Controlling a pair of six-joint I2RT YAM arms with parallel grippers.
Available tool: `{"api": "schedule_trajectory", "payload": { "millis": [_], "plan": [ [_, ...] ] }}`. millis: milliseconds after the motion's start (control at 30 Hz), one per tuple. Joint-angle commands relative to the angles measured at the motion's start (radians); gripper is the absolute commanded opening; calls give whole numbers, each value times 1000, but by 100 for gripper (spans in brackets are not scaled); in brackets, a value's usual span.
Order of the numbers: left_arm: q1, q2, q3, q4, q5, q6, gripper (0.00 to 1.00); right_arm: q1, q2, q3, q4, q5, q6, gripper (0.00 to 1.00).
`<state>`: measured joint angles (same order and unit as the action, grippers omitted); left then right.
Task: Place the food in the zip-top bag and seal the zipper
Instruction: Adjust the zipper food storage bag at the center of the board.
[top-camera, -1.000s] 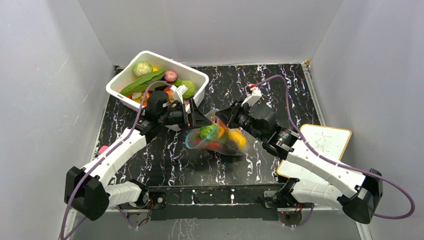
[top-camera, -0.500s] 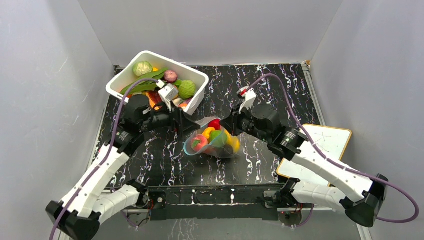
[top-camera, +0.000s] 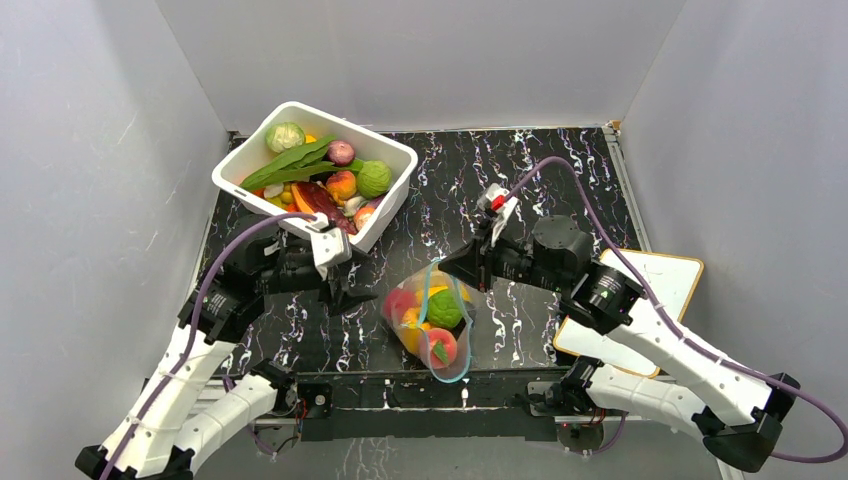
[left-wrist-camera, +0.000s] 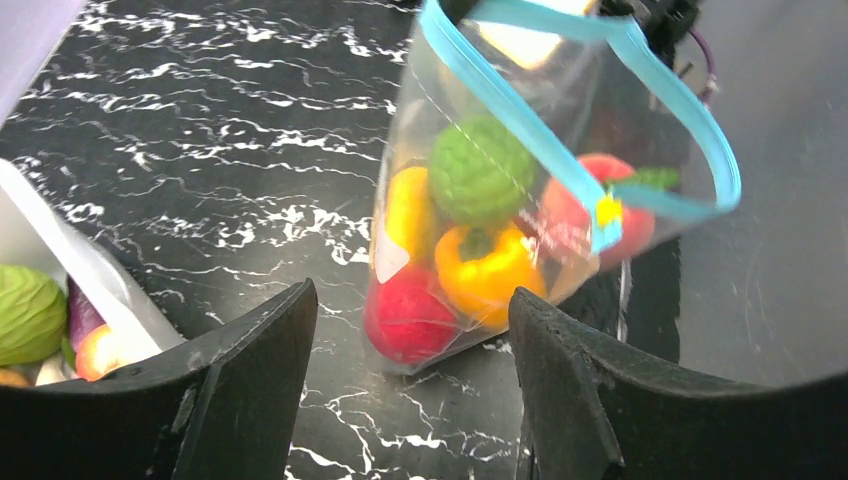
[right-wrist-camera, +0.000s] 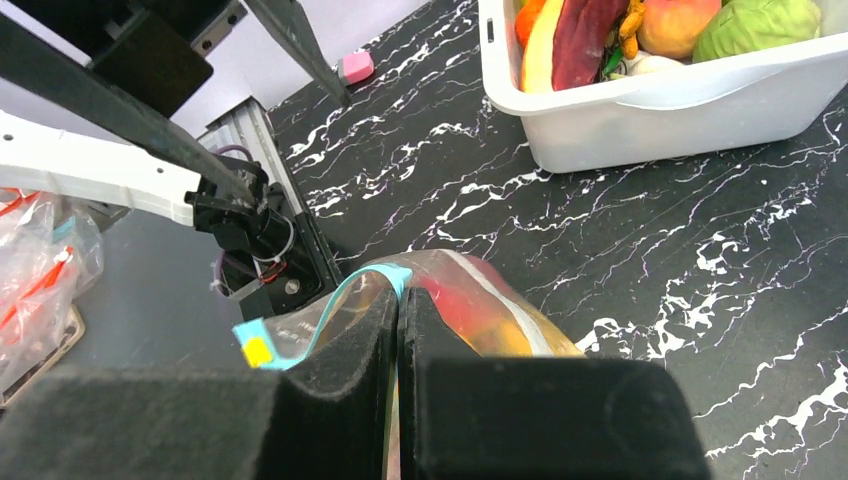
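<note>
The clear zip-top bag (top-camera: 432, 322) hangs above the table near its front edge with food in it: a green piece (top-camera: 445, 309), a yellow pepper (left-wrist-camera: 483, 262) and red pieces (left-wrist-camera: 405, 318). Its light-blue zipper (left-wrist-camera: 520, 118) stands open in a loop. My right gripper (top-camera: 449, 267) is shut on the bag's top edge, pinching the blue strip (right-wrist-camera: 400, 277) between the fingers. My left gripper (top-camera: 358, 295) is open and empty, just left of the bag and apart from it; in the left wrist view (left-wrist-camera: 412, 292) the bag shows between the fingertips but farther off.
The white tub (top-camera: 392, 185) with several more toy fruits and vegetables stands at the back left, also in the right wrist view (right-wrist-camera: 650, 105). A whiteboard (top-camera: 650, 285) lies at the right edge. A small pink piece (right-wrist-camera: 357, 67) lies by the left wall.
The left gripper drew back from the bag to the left. The right gripper carried the bag toward the front edge, and the bag turned with its mouth to the front.
</note>
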<state>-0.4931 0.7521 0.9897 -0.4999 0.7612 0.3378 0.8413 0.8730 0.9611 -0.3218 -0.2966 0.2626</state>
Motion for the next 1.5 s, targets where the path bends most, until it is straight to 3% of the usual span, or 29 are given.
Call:
{"api": "schedule_trajectory", "payload": {
  "millis": [0,167,433,667,1000,1200,1467],
  "plan": [
    [-2,-45,11,-102,179,177,69,-3,-47,32,101,-13,-2,0],
    [-3,-97,-65,24,281,107,69,-4,-54,20,147,-10,15,0],
    [-3,-56,-56,41,356,85,63,-4,-37,6,208,77,68,0],
    [-2,-25,-129,228,400,-41,52,-4,-4,2,261,92,86,0],
    [-2,4,-175,224,353,42,49,-4,25,11,300,81,98,0],
    [-2,30,-149,113,345,151,48,-4,19,1,318,90,112,0],
    [-2,38,-190,174,354,159,46,-4,10,-16,334,104,142,0]
  ]
}}
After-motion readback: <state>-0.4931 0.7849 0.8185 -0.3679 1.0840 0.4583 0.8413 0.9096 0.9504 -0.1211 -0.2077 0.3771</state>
